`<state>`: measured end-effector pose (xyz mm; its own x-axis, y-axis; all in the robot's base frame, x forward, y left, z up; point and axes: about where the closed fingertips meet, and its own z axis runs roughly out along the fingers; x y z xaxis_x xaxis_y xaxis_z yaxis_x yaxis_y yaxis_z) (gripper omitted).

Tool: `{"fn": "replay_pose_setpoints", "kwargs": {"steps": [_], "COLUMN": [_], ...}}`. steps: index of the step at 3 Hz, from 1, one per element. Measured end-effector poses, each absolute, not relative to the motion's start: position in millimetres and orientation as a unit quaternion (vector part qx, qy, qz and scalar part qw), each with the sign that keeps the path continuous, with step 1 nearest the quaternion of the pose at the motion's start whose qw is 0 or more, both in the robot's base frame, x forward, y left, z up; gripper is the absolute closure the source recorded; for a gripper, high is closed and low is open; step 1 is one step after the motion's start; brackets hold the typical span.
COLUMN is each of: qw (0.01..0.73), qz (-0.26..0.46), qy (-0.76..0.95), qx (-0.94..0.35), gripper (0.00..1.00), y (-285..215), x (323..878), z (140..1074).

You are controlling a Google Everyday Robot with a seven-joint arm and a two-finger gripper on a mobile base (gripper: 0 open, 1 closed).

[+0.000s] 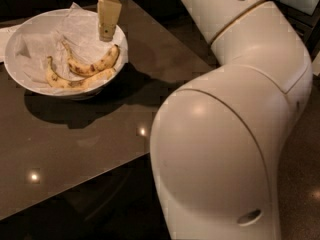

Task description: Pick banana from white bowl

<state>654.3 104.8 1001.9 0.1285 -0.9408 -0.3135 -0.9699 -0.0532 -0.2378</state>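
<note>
Gripper (106,33) upper left, over bowl (75,91), just above banana (92,68); open or closed, cannot tell. Banana lies on paper (35,44), touching second banana (75,82). Judged light, soft, ripe, bruisable. Grip mid-curve, gently; avoid thin stem.

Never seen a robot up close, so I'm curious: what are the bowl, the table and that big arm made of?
The white bowl looks like glazed ceramic, perhaps plastic: smooth, glossy wall. The table looks like polished stone or laminate, mirroring lights. The arm seems a cream plastic shell with soft sheen. Its gripper hangs over the bowl, above the banana.
</note>
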Motion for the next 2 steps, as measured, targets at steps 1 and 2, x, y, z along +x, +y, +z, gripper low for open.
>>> {"fn": "replay_pose_setpoints", "kwargs": {"steps": [1, 2], "qw": [0.183, 0.166], "qz": [0.03, 0.022], "qy": [0.655, 0.649], "qx": [-0.733, -0.742], "gripper": [0.34, 0.44], "y": [118.9, 133.8], "x": [658.3, 661.1], "z": [989.6, 976.0]}}
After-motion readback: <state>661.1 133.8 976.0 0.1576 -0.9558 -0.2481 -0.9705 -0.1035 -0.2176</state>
